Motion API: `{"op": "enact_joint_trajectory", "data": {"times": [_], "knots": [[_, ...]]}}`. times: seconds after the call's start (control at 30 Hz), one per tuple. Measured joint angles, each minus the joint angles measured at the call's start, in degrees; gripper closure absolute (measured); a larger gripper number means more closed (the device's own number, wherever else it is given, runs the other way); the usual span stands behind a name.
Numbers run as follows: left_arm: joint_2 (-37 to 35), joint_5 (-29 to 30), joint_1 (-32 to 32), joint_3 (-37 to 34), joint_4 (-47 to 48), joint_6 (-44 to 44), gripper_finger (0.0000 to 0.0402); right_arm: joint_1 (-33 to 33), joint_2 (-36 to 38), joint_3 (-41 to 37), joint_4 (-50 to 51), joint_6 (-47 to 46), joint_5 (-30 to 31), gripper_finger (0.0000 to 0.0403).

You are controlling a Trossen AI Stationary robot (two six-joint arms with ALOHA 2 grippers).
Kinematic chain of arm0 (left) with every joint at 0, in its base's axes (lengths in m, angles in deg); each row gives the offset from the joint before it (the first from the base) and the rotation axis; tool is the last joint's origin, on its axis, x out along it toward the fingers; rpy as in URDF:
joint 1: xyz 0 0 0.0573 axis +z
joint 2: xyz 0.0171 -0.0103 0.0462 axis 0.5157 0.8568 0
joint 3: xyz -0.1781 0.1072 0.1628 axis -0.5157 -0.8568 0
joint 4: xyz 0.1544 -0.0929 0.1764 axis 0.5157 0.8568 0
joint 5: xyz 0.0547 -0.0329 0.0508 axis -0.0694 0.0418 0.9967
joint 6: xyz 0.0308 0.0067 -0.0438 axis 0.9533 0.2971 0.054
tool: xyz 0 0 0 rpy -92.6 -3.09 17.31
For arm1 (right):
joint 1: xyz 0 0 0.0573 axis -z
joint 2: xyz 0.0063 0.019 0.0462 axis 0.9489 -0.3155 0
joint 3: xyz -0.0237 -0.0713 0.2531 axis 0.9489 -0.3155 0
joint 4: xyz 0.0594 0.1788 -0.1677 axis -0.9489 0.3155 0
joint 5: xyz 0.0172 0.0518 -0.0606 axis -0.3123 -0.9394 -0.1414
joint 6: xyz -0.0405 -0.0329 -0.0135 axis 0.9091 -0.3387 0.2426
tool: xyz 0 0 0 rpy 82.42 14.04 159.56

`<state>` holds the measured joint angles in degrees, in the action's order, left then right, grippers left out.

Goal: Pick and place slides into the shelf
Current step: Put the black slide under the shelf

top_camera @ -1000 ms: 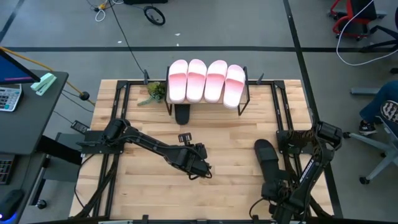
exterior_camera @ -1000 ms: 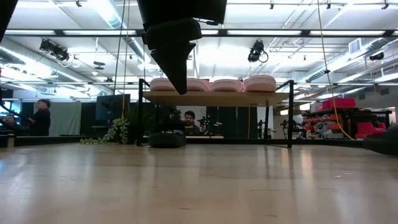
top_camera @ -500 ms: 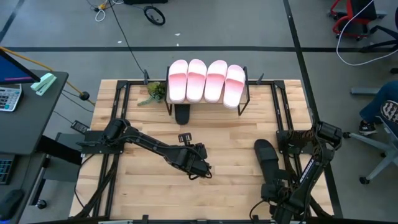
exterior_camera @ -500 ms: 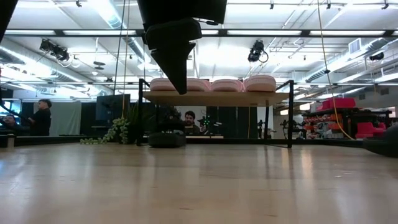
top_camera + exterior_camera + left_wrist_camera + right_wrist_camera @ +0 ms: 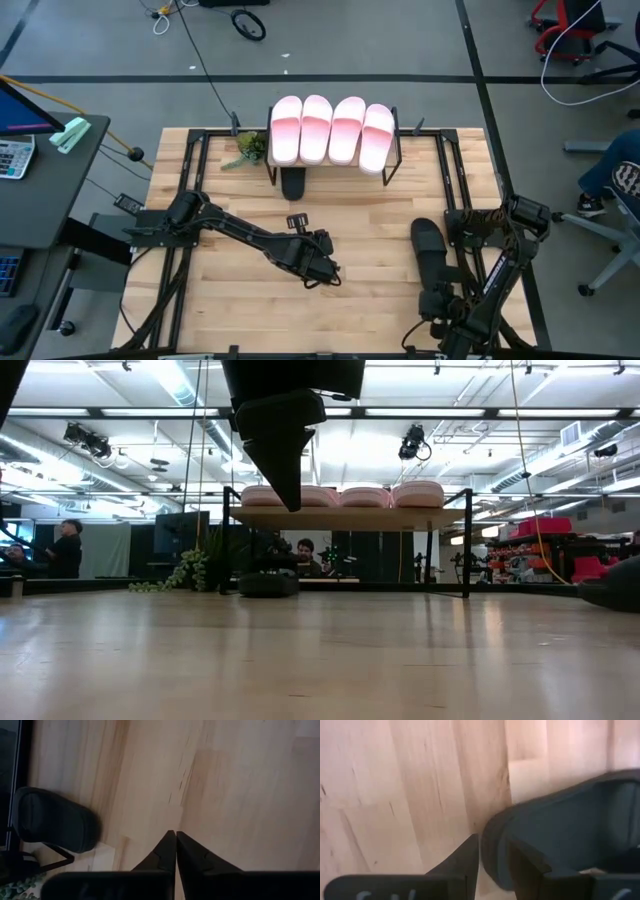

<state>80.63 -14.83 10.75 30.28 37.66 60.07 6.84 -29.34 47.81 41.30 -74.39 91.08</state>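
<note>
Clearly the step in hand belongs to the right gripper (image 5: 492, 862), whose fingers pinch the edge of a black slide (image 5: 429, 250) well out in front of the shelf (image 5: 345, 518), toward its right end. The four pink slides (image 5: 331, 131) lie side by side on the shelf's top board, and a second black slide (image 5: 292, 183) sits on the table under the shelf's left part. To do this well, I judge the held slide should be carried low and level and slipped in beneath the board beside that black one, clear of the thin frame legs. The left gripper (image 5: 175, 851) hangs empty, fingers pressed together, over bare table in front of the shelf.
</note>
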Motion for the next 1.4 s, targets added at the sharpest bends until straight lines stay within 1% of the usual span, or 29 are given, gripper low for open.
{"op": "enact_joint_trajectory", "data": {"times": [0.1, 0.3, 0.5, 0.7, 0.8, 0.93, 1.0, 1.07, 1.13, 1.2, 1.27, 1.33, 1.4], "knots": [[0.01, 0.0, 0.0, 0.0, 0.0, 0.0, 0.0378, -0.02, 0.02, 0.0, 0.71, -0.02, 0.93, 0.03], [0.01, 0.0, 0.0, 0.0, 0.0, -0.26, 0.0386, -0.25, 0.04, -1.07, 1.24, -1.93, -2.62, 0.03], [0.01, 0.0, 0.0, 0.0, 0.0, -0.28, 0.0393, -0.86, 0.04, -3.51, -2.67, -4.16, -2.99, 0.03], [0.01, 0.0, 0.0, 0.0, -0.29, -0.84, 0.0388, -1.03, 0.07, -5.54, -3.15, -4.46, -2.97, 0.0302], [0.0, 0.0, -0.44, 0.0, -0.27, -1.36, 0.0387, -1.03, 0.07, -7.36, -5.5, -4.46, -2.89, 0.0319], [-1.16, -0.08, -1.86, 0.0, 1.24, -1.4, 0.0392, -1.09, 0.33, -8.43, -8.25, -5.51, -2.56, 0.0375], [-2.98, -0.17, -2.76, 0.0, 3.62, -2.36, 0.0393, -1.09, 0.29, -8.1, -8.22, -6.11, -2.12, 0.0389], [-5.56, -0.15, -3.77, 0.0, 6.47, -4.82, 0.0393, -1.07, 0.09, -7.44, -8.05, -6.33, -1.0, 0.0386], [-8.66, -0.2, -4.74, 0.0, 10.47, -7.6, 0.0388, -0.67, 0.02, -6.43, -8.56, -6.47, 1.44, 0.0383], [-12.55, -0.14, -5.74, 0.0, 14.56, -8.75, 0.0382, -0.26, 0.02, -5.47, -9.47, -6.35, 4.97, 0.039], [-16.52, -0.03, -6.58, 0.02, 18.05, -11.23, 0.0379, 0.13, 0.02, -4.88, -9.71, -5.43, 9.78, 0.0394], [-20.69, -0.02, -7.17, 0.02, 19.45, -14.63, 0.0379, 1.23, 0.02, -4.46, -11.27, -3.25, 15.1, 0.0394], [-24.77, -0.04, -7.34, 0.02, 19.71, -16.85, 0.0383, 3.76, 0.02, -4.26, -14.98, 3.19, 18.29, 0.0394]]}}
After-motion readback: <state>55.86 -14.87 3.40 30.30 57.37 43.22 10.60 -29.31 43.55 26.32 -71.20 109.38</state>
